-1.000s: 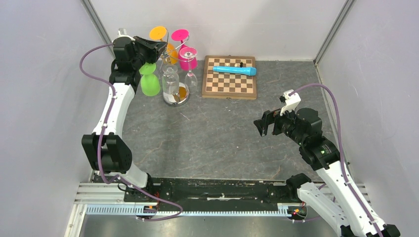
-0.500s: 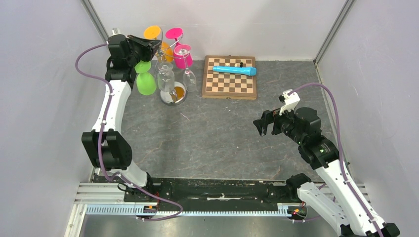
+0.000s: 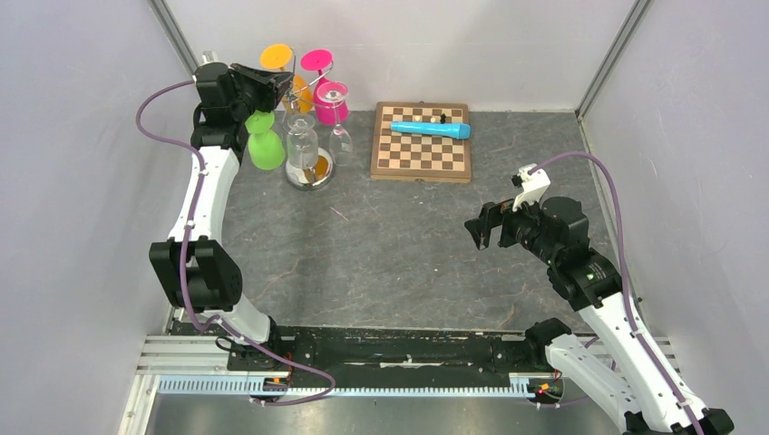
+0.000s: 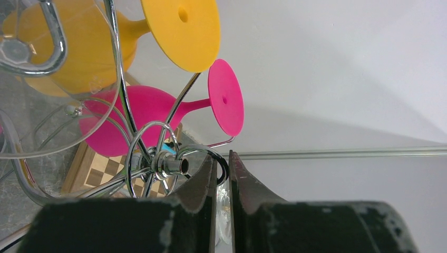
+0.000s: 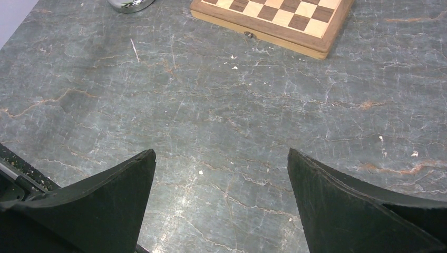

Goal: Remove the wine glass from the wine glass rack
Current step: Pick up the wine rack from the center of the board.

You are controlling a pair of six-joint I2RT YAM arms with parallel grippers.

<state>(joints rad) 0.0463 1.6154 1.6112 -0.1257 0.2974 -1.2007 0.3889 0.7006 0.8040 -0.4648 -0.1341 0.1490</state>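
Note:
The chrome wine glass rack stands at the back left with its round base on the table. Orange, pink, green and clear wine glasses hang upside down from it. My left gripper is at the rack's top, above the green glass. In the left wrist view the left gripper is almost closed, with a curled wire arm of the rack pinched between the tips. The orange and pink glass feet lie beyond. My right gripper is open and empty over the table.
A wooden chessboard with a blue tube on it lies right of the rack; its corner shows in the right wrist view. Grey walls close in on the left, back and right.
My left gripper has moved left and back. The rack and its hanging glasses have shifted left with it, the base sliding across the table. The right arm has not moved.

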